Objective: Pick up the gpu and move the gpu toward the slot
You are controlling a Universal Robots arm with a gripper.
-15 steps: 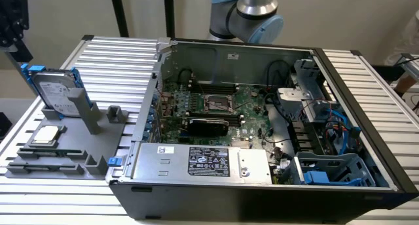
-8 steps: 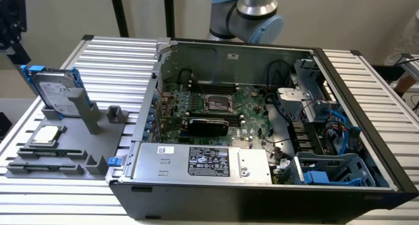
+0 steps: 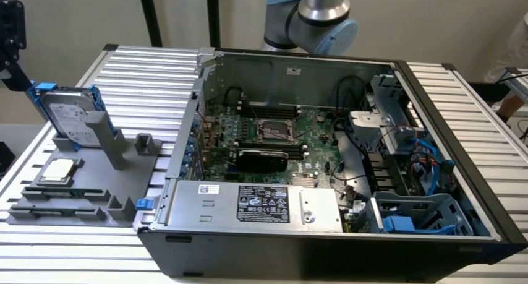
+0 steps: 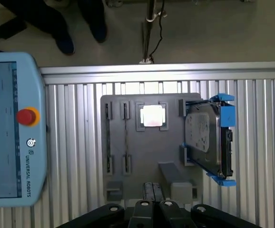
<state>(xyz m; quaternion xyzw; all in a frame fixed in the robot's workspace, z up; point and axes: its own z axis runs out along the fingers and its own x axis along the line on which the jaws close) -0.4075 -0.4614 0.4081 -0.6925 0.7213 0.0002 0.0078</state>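
Gpu, thin rectangular black-shrouded card [image 3: 259, 158]: lies inside the open black metal computer case [image 3: 330, 259], on the green motherboard [image 3: 322, 126]. I judge it light, stiff and fragile; I would hold its long edges, clear of components. Exterior view gives me the card; wrist view gives the grey plastic parts tray [image 4: 142, 142], silver blue-railed hard drive [image 4: 206, 137], and my black gripper [image 4: 152, 190], fingers closed, empty.

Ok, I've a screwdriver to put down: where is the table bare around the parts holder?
In the exterior view, bare ribbed table lies beyond the grey holder, between the hard drive and the computer case; another bare strip runs along the holder's near edge. The holder itself is crowded with the drive, the CPU chip and memory sticks.
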